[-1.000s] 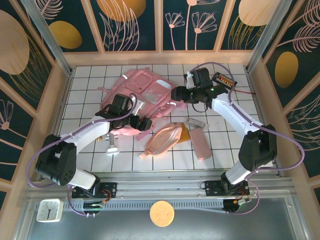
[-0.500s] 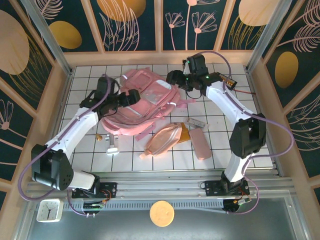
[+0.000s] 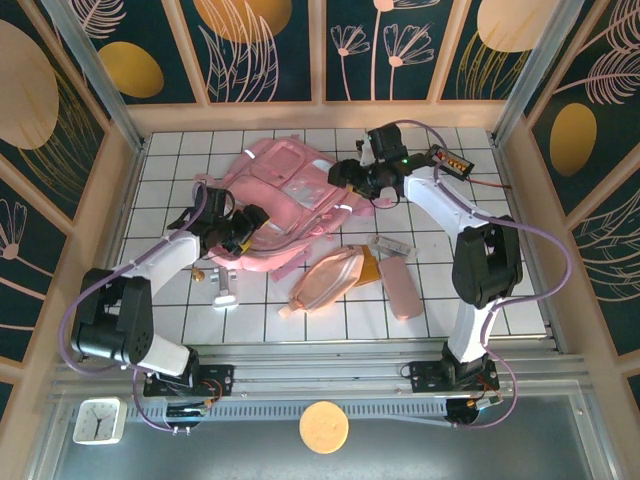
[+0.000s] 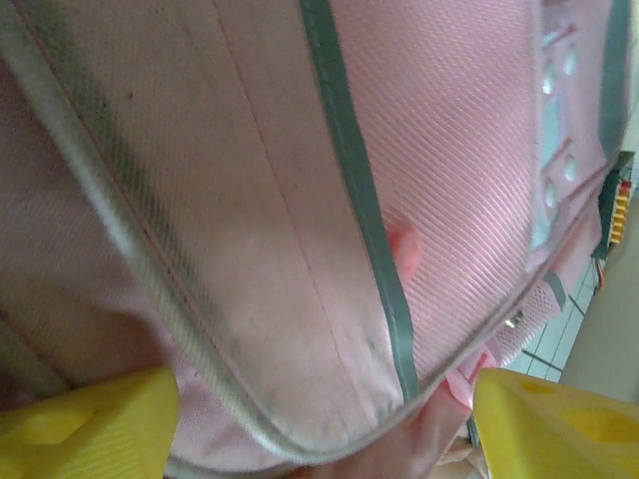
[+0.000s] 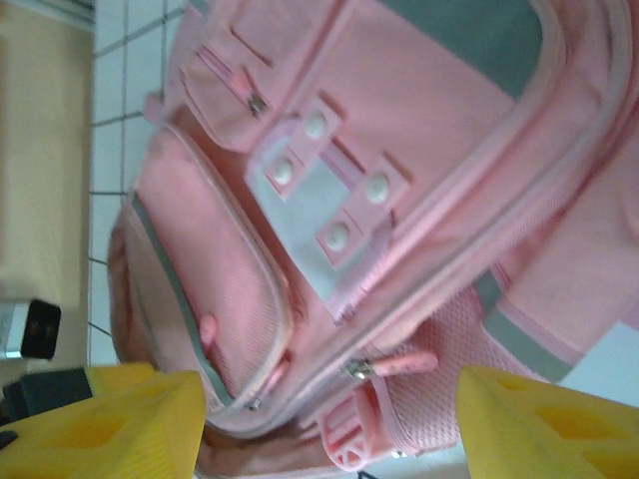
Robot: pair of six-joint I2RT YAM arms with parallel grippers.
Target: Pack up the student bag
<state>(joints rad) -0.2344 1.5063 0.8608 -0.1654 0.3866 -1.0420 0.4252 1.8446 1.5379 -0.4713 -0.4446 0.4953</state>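
Observation:
The student bag (image 3: 285, 195) is a large pink backpack lying flat at the back middle of the tiled table. My left gripper (image 3: 243, 232) is at its near left edge. In the left wrist view the bag's pink fabric and grey piping (image 4: 349, 200) reach down between the yellow fingertips (image 4: 90, 424), which stand wide apart around the rim. My right gripper (image 3: 345, 180) hovers open over the bag's right side. The right wrist view looks down on the bag's front pockets (image 5: 329, 190), with a pink zip pull (image 5: 404, 364) between the open fingers (image 5: 544, 424).
A peach-pink oval pouch (image 3: 325, 280), a slim pink case (image 3: 402, 287) and a small grey-white item (image 3: 390, 245) lie in front of the bag. A white object (image 3: 224, 292) sits at the left, and a dark device with orange dots (image 3: 447, 160) at the back right.
My left gripper swung to the bag's far left, then came back to its near left edge, jaws narrowing. My right gripper shifted toward the back, then dropped over the bag's right side.

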